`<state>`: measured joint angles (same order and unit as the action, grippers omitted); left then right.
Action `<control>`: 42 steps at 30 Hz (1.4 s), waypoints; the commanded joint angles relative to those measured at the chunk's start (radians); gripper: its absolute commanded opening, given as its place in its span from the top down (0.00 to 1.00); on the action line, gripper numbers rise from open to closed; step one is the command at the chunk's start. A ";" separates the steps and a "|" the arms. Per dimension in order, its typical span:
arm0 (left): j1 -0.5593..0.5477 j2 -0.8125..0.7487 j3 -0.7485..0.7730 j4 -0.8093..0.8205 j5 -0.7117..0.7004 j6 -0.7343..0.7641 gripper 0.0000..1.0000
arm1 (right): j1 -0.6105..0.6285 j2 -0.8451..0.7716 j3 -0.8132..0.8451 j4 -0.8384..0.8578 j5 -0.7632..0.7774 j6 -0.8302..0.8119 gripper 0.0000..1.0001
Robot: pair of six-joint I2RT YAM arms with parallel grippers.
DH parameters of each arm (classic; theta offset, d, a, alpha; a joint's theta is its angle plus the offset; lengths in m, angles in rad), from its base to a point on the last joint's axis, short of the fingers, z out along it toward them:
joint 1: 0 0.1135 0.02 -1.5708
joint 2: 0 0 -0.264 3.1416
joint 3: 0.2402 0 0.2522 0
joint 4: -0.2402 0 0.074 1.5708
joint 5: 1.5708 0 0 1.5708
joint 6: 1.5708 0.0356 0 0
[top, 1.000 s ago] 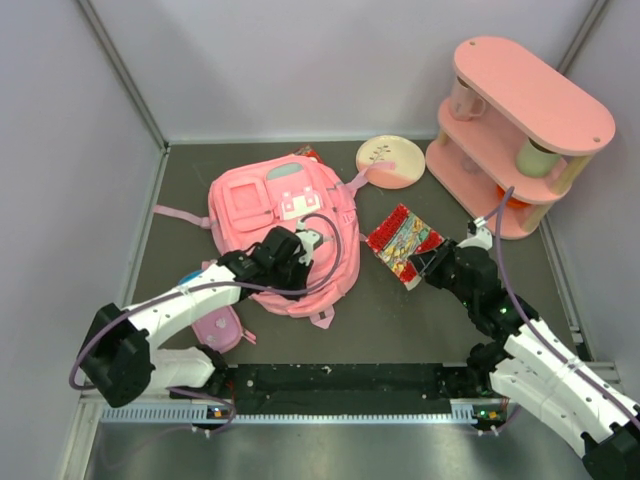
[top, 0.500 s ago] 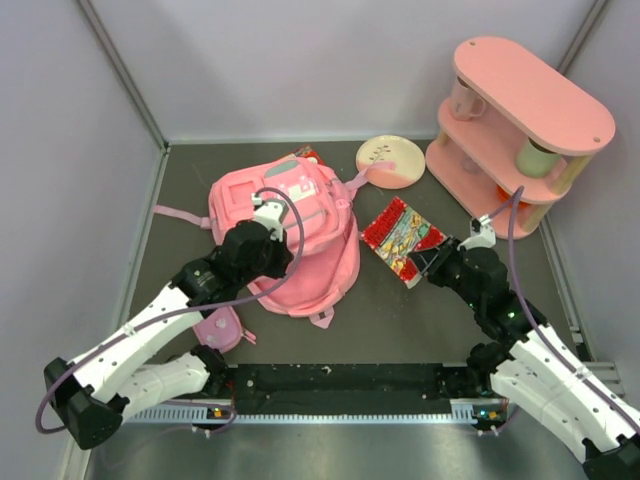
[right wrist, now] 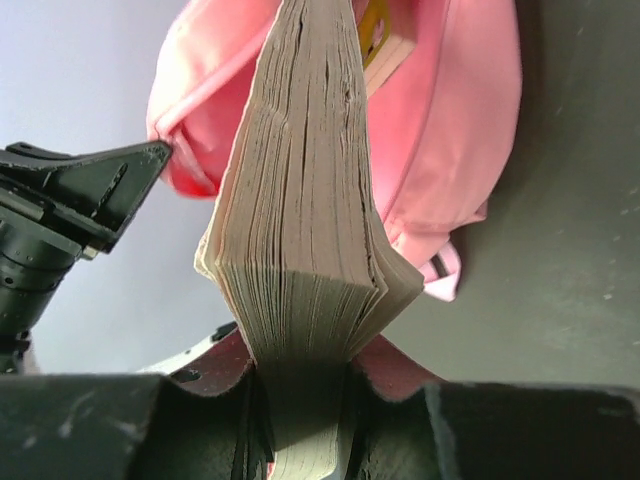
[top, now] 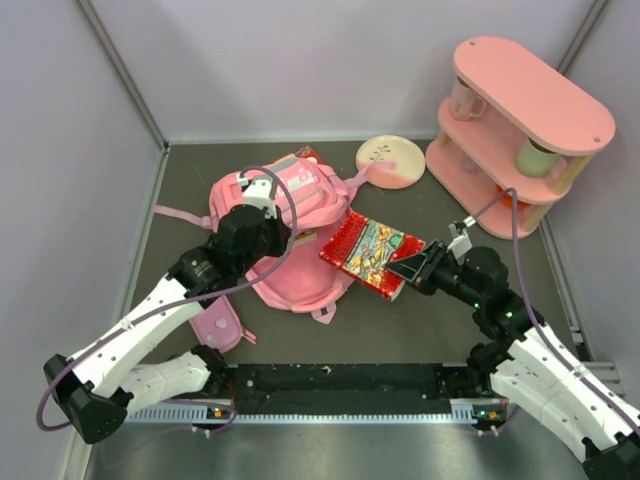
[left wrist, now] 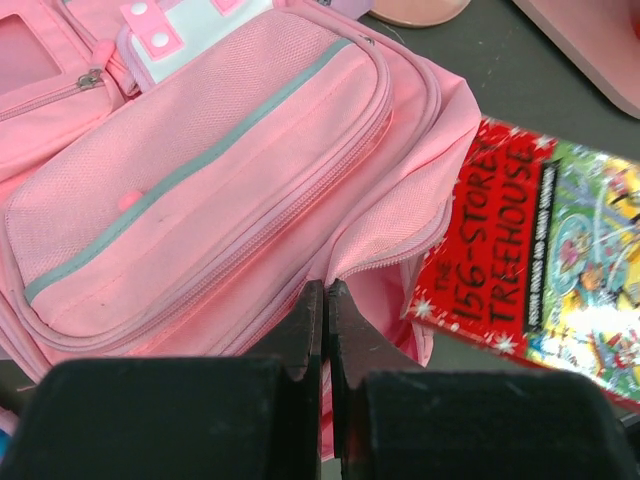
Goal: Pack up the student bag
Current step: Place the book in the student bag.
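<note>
Both clamped: left end effector [left wrist: 325, 295], student bag [left wrist: 200, 150] (gaping); right end effector [top: 402, 270], book [top: 365, 252].

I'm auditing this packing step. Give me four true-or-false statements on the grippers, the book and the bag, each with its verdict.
1. The right gripper grips the red book. True.
2. The left gripper hangs open. False: it is shut, pinching the student bag by the fabric at its opening.
3. The book is fully inside the bag. False: most of it shows outside, beside the opening.
4. A round plate lies between the bag and the pink shelf. True.
</note>
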<state>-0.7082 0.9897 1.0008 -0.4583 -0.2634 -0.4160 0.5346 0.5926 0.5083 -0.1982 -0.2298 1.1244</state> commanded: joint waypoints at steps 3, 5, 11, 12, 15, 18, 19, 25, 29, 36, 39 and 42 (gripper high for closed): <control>0.006 -0.016 0.056 0.198 -0.014 -0.050 1.00 | 0.005 0.100 -0.059 0.335 -0.141 0.198 1.00; 0.006 -0.020 0.058 0.210 -0.005 -0.055 1.00 | 0.019 0.150 -0.030 0.333 -0.125 0.180 1.00; 0.006 -0.014 0.070 0.210 0.023 -0.053 1.00 | 0.087 0.358 -0.004 0.589 -0.097 0.190 1.00; 0.006 -0.014 0.068 0.208 0.021 -0.053 1.00 | 0.096 0.389 0.025 0.586 -0.080 0.180 1.00; 0.006 -0.026 0.062 0.210 0.016 -0.056 1.00 | 0.128 0.476 0.039 0.678 -0.025 0.176 1.00; 0.006 -0.029 0.065 0.211 0.021 -0.066 1.00 | 0.156 0.581 0.055 0.809 0.036 0.186 1.00; 0.006 -0.029 0.068 0.213 0.026 -0.064 1.00 | 0.168 0.613 0.056 0.854 0.053 0.190 1.00; 0.006 -0.025 0.090 0.176 0.050 -0.067 1.00 | 0.199 0.926 0.192 1.086 0.115 0.222 1.00; 0.007 -0.054 0.081 0.156 0.040 -0.061 1.00 | 0.238 1.070 0.243 1.157 0.254 0.215 1.00; 0.009 -0.046 0.085 0.147 0.041 -0.070 1.00 | 0.349 1.220 0.372 1.088 0.501 0.264 1.00; 0.009 -0.045 0.082 0.152 0.043 -0.076 1.00 | 0.361 1.306 0.435 1.053 0.518 0.307 1.00; 0.009 -0.046 0.081 0.148 0.036 -0.081 1.00 | 0.361 1.368 0.453 1.069 0.527 0.316 1.00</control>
<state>-0.7017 0.9817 1.0176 -0.4274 -0.2253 -0.4683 0.8898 1.9198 0.8928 0.7723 0.2161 1.3968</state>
